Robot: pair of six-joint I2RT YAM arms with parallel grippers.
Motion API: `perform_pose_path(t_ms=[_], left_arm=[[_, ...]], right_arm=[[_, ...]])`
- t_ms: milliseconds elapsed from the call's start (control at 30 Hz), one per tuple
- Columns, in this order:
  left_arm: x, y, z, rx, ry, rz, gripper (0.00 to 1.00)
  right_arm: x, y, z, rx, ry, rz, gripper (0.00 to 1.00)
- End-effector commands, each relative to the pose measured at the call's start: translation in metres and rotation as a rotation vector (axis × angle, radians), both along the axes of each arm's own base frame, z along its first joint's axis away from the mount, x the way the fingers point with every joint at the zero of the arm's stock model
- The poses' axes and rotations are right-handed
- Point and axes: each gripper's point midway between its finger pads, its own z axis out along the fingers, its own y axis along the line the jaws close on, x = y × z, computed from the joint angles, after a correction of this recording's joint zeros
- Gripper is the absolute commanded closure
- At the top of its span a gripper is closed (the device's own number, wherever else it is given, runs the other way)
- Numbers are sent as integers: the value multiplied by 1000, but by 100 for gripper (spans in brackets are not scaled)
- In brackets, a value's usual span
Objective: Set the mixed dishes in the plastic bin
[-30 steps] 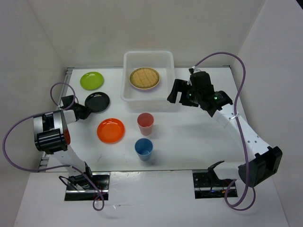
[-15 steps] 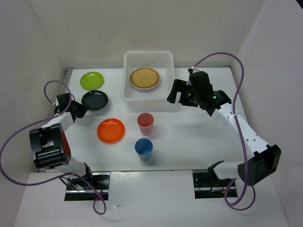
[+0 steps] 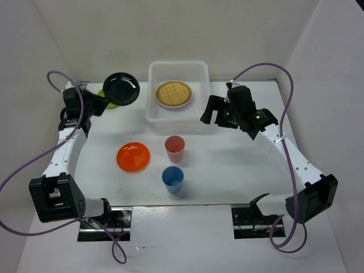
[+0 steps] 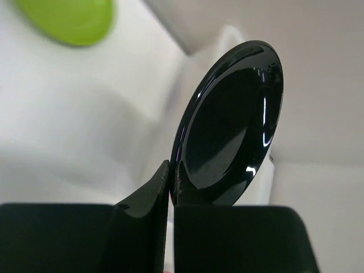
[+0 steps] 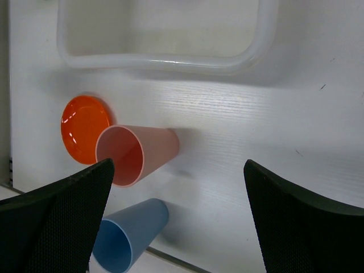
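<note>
Left arm (image 3: 63, 152): white links, black joint housings, large black motor block at the elbow.
Right arm (image 3: 296, 162): white links, black joints, green light near the wrist.
Cables (image 3: 20, 173): purple, one long loop per arm.
Bases (image 3: 105, 219): black mounts on metal plates, front edge.
Right gripper (image 5: 178, 170): broad black fingers (image 5: 62, 222), mesh-textured faces.

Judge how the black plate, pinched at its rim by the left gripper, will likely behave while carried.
It is probably stiff: the black plate shows no bend though the left gripper pinches only its rim. Its glossy surface, showing sharp highlights, suggests it may be slippery. Held by one edge, it could pivot or slide in that grip.
</note>
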Motion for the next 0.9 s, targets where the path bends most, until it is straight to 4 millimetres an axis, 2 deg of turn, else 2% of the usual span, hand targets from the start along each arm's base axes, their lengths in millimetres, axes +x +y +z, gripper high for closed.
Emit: perform_pose_path(t_ms=[0,33,67,100,133,167,233,267,300,333,367,433,467,500,533,567,600,633,667,700,867], left_arm=[[23,-52,51,33,-125,-180,100],[30,-62,55,43,-132,-210,100],[44,-83,59,51,-133,-263,100],[51,-94,61,50,-136,-288,100],[56,-114,59,58,-130,-335,100],[71,-124,58,56,-126,-355,100],[84,-139,50,64,-104,-381,100],[97,-151,31,65,-68,-391,100],[105,-158,40,74,-80,-406,100],[118,-162,21,76,-41,-406,100],[123,-173,17,79,-39,-417,100],[143,-178,0,90,-5,-403,100],[147,-185,-4,90,2,-414,100],[152,-184,-11,95,18,-404,100],[159,-189,-26,108,37,-407,100],[163,-197,-20,113,29,-412,100],[166,-201,-22,130,33,-414,100],[174,-198,-35,140,59,-395,100],[179,-205,-26,155,45,-403,100],[183,-212,-40,169,71,-413,100],[198,-216,-65,251,149,-392,100]], right_arm=[[8,-3,31,49,-104,-32,1],[7,-3,27,45,-96,-32,1],[6,-3,31,57,-100,-38,1],[5,-6,34,56,-112,-47,1],[4,-6,30,52,-104,-47,1],[3,-6,34,64,-108,-53,1],[2,-8,37,64,-120,-61,1],[-3,-10,36,69,-113,-66,1],[-5,-11,42,76,-128,-66,1],[-7,-12,45,88,-132,-72,1],[-9,-13,44,88,-132,-72,1],[-15,-12,49,112,-137,-62,1],[-17,-9,49,127,-130,-57,1],[-19,-10,54,134,-143,-56,1],[-22,-11,54,141,-141,-61,1],[-22,-11,54,141,-141,-61,1],[-23,-12,57,145,-149,-61,1],[-24,-14,54,135,-141,-70,1],[-24,-14,54,135,-141,-70,1],[-25,-15,52,131,-133,-70,1],[-25,-15,56,135,-141,-70,1]])
